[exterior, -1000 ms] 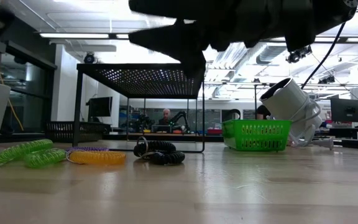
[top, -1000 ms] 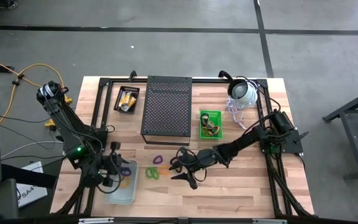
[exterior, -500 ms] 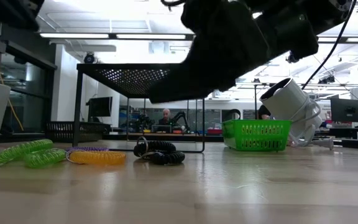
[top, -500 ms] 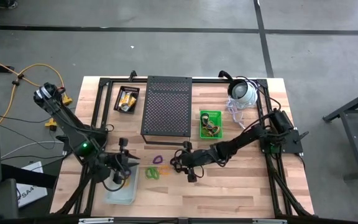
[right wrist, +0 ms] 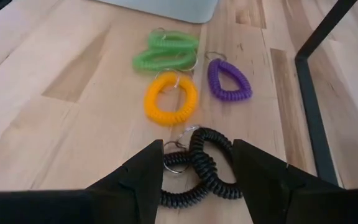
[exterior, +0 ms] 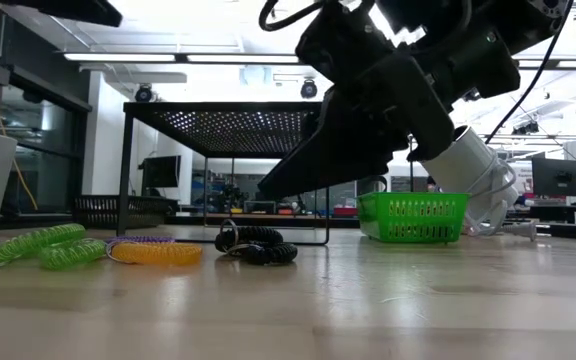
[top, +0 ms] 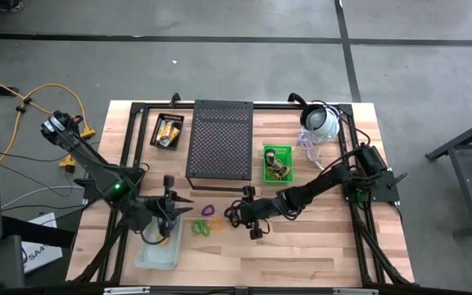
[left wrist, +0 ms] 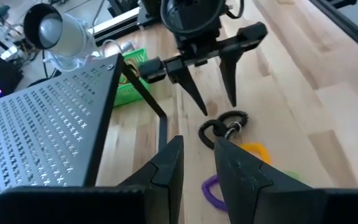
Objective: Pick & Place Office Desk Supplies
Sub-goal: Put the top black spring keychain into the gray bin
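Several coiled loops lie flat on the wooden table in front of the black mesh shelf (top: 220, 139): a black one (right wrist: 197, 168), an orange one (right wrist: 171, 98), a purple one (right wrist: 229, 79) and green ones (right wrist: 166, 51). My right gripper (right wrist: 199, 163) is open and slants down over the black loop (exterior: 256, 245), one finger on either side, clear of it in the low view. My left gripper (left wrist: 199, 163) is open and empty. It hovers near the table's left, above the far edge of a translucent bin (top: 158, 252), and points toward the loops.
A green basket (top: 277, 162) holding small items stands right of the shelf. A black tray with yellow packets (top: 168, 131) sits at the far left. A white dome device with a cable (top: 319, 121) sits at the far right. Bare wood lies along the near edge.
My left gripper has swung from over the bin toward the table's right and far side, rising a little and rolling. My right gripper has tipped nose-down, rolled and sunk toward the black loop. The loops have not moved.
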{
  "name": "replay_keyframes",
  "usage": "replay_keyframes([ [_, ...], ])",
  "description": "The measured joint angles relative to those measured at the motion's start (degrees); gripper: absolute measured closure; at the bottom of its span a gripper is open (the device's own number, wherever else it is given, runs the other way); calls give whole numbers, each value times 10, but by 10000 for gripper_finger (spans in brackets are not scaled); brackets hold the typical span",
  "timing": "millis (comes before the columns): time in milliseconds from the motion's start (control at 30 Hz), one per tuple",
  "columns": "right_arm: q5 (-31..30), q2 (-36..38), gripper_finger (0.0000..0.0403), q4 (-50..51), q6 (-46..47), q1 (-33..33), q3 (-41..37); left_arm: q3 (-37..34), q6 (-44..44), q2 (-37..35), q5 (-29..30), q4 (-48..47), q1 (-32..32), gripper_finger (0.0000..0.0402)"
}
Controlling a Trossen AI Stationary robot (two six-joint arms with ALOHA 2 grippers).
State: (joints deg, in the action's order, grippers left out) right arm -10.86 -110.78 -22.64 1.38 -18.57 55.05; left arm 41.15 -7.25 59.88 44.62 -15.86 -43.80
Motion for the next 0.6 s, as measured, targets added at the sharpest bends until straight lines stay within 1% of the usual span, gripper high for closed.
replay_keyframes([
  [167,-7,0,221,-1,2,0,0,0,0,0,-1,0,22,317],
  [300,-8,0,221,4,2,3,0,0,0,0,-15,1,42,317],
  [600,-8,-3,221,7,3,6,0,0,0,0,-18,1,56,317],
])
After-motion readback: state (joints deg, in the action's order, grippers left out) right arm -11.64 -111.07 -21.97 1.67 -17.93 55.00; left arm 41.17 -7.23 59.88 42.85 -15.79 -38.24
